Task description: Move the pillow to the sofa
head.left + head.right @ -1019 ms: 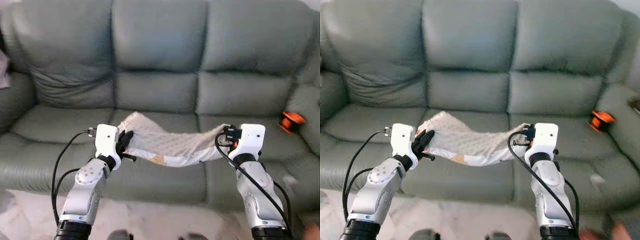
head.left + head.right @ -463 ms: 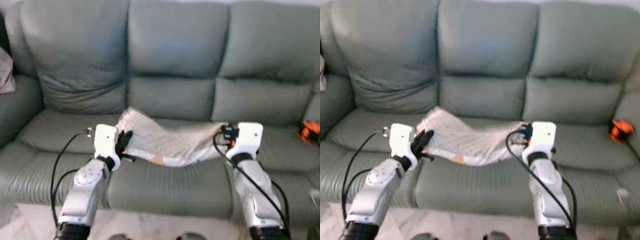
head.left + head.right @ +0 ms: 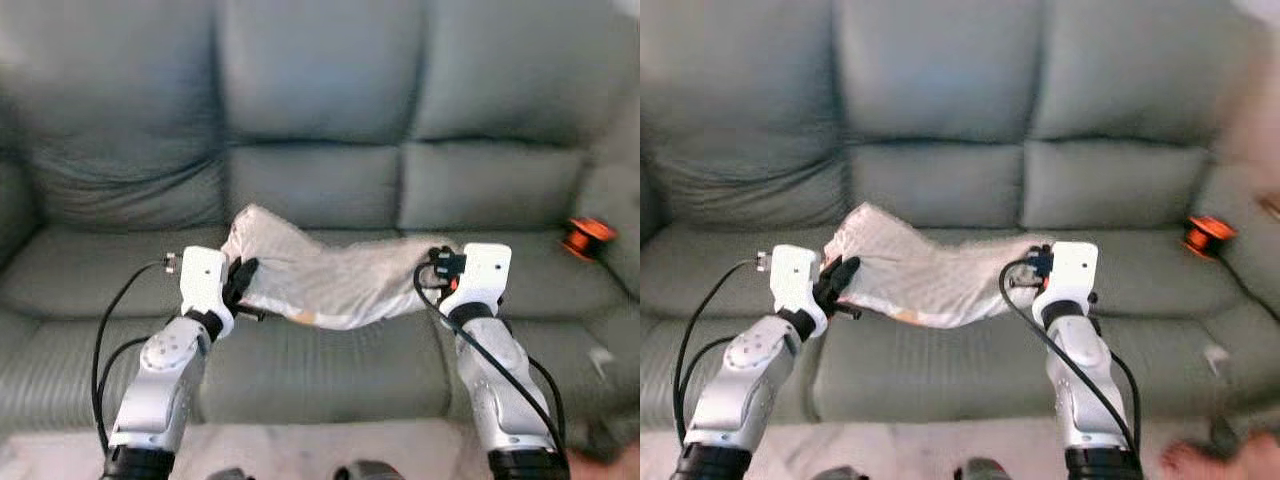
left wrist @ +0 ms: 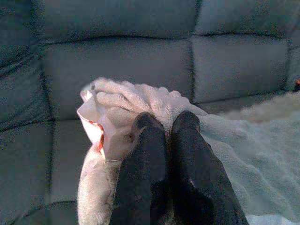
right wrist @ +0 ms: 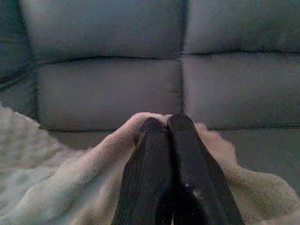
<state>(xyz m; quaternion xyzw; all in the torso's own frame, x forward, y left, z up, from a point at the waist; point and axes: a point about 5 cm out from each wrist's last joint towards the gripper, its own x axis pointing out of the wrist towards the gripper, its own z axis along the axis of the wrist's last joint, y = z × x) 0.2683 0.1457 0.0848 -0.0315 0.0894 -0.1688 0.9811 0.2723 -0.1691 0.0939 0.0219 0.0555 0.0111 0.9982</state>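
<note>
I have the pillow (image 3: 325, 280) slung between both arms, out in front of the grey sofa (image 3: 320, 110) and level with the middle seat cushion. The left gripper (image 4: 166, 129) has its jaws pinched tight on one bunched corner of the cream quilted cover, and the right gripper (image 5: 164, 126) has its jaws closed just as tight on the other end; both wrist views show fabric bulging around the black fingers (image 4: 145, 154). The pillow sags in the middle between the two holds, with a small orange patch on its lower edge.

Compared with a second ago, the holds are the same and the sag looks the same. What has shifted is the whole picture: the sofa swung one way half a second back and has now swung back again, and the head views are blurred. I take that as the robot stepping or swaying, not the pillow moving in my grip. The seat front appears a little closer under the arms, though I cannot be sure.

My judgement is that the carry is nearly over; the pillow hangs above the front of the seat, not yet resting on it. An orange object (image 3: 582, 237) lies far off on the right seat, well apart from the drop spot.
</note>
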